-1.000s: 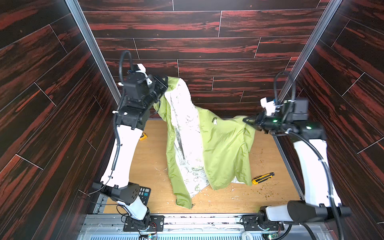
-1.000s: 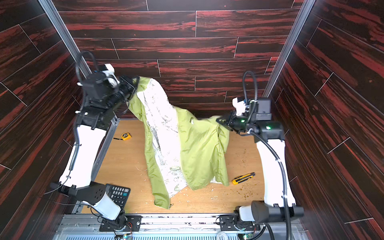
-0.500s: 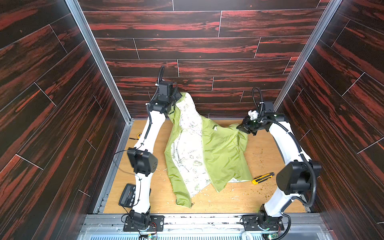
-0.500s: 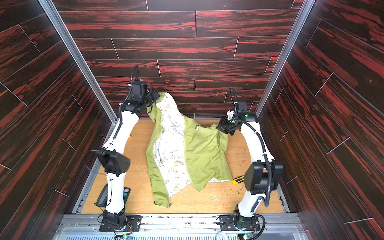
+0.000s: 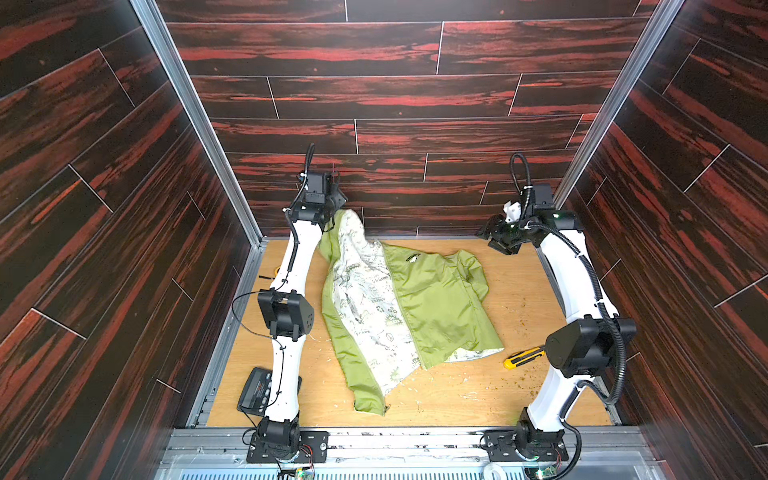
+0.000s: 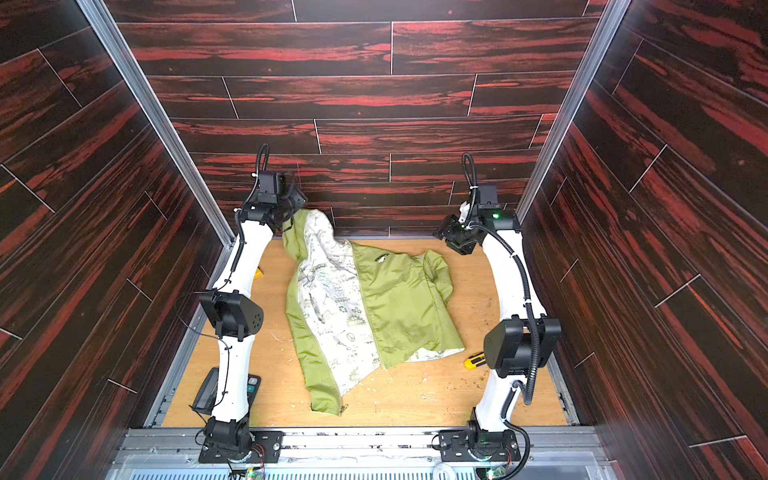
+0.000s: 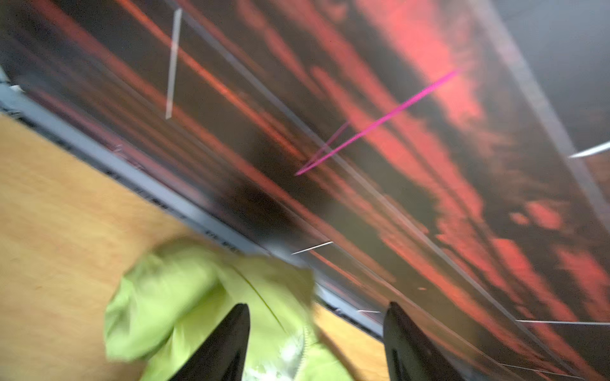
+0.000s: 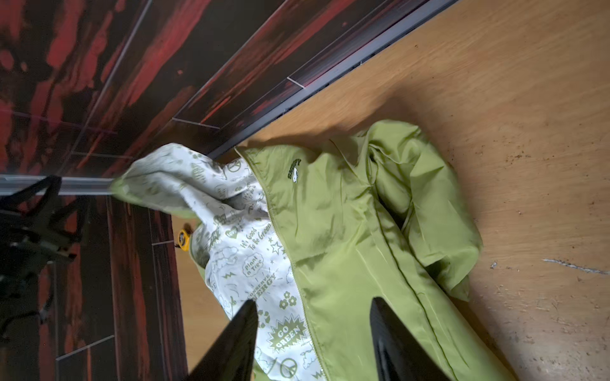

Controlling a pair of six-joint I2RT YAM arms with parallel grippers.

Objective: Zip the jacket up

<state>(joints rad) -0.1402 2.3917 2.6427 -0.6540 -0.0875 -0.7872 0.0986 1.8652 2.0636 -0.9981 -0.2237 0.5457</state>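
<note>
One unzipped jacket [image 5: 440,299] on table [image 5: 519,395]

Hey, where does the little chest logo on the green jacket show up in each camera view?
Top view: logo, middle, on the jacket, green chest panel.
Top view: same place.
Left wrist: not visible.
Right wrist: logo on the green panel, close to the lining.
Shared landmark: that white printed lining.

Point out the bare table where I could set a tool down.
Widest bare wood: the front strip between the jacket hem and the front rail, and the right side beyond its sleeve, behind the utility knife. Crowded: the middle under the jacket, and the left edge with the calculator.
</note>
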